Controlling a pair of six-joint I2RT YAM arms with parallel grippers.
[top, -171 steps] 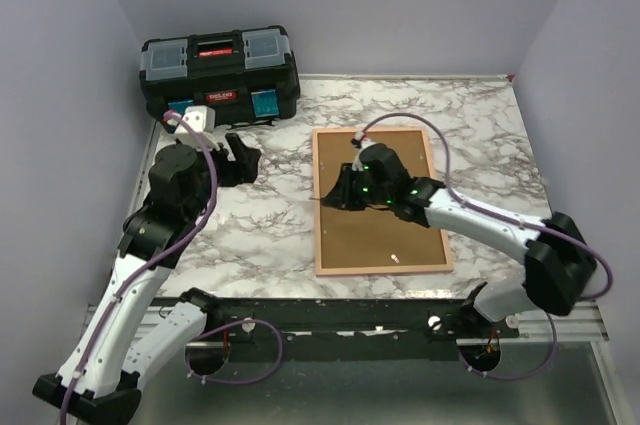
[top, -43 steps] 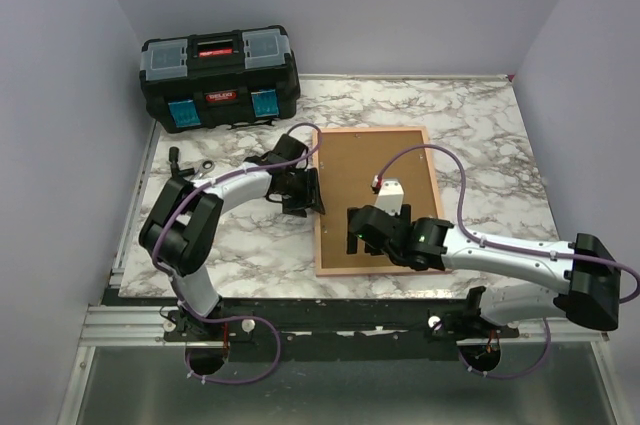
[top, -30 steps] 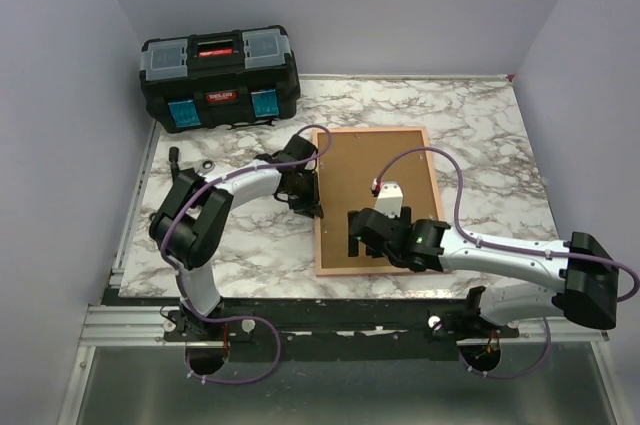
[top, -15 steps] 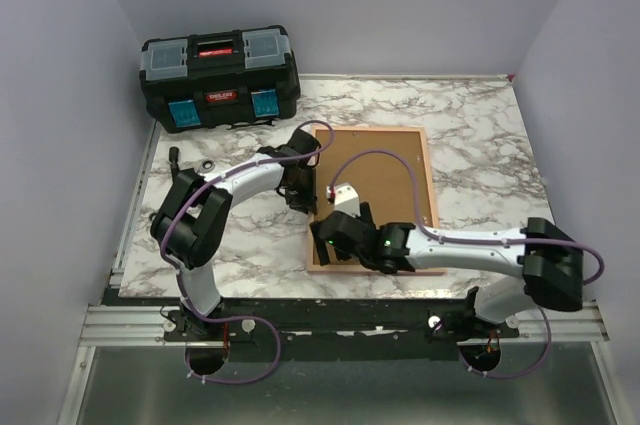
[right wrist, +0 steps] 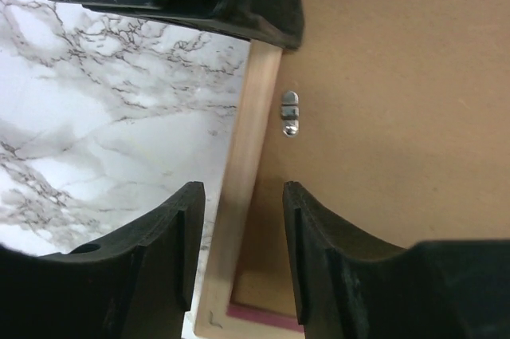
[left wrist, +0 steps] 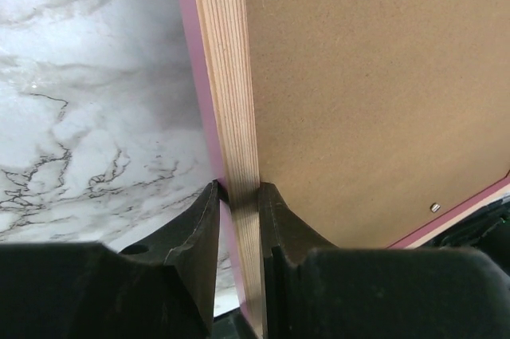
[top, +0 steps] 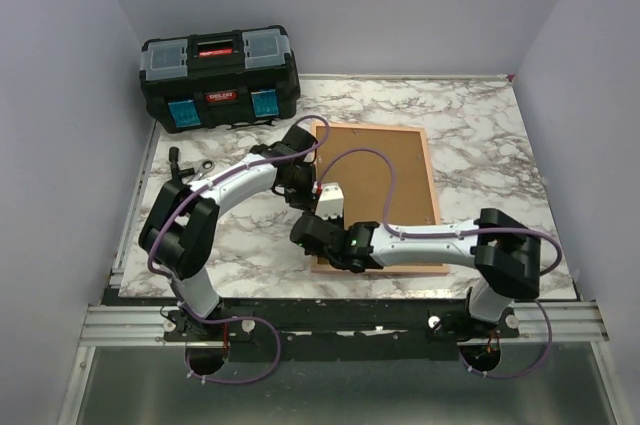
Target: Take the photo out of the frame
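Note:
The frame lies face down on the marble table, its brown backing board facing up. The photo is hidden beneath the board. My left gripper is shut on the frame's left rail, one finger on the pink outer side and one on the backing. My right gripper is at the near-left corner. Its jaws stand open astride the same pale rail, with a gap on each side. A small metal turn clip sits just ahead of them.
A black toolbox stands at the back left. Small dark tools lie on the table beside the left arm. Purple walls close in on both sides, and the two grippers are close together along the frame's left rail.
The right gripper has swung left from over the backing board to the frame's near-left corner, and its jaws have widened. The left gripper has closed on the left rail; the frame shifted slightly.

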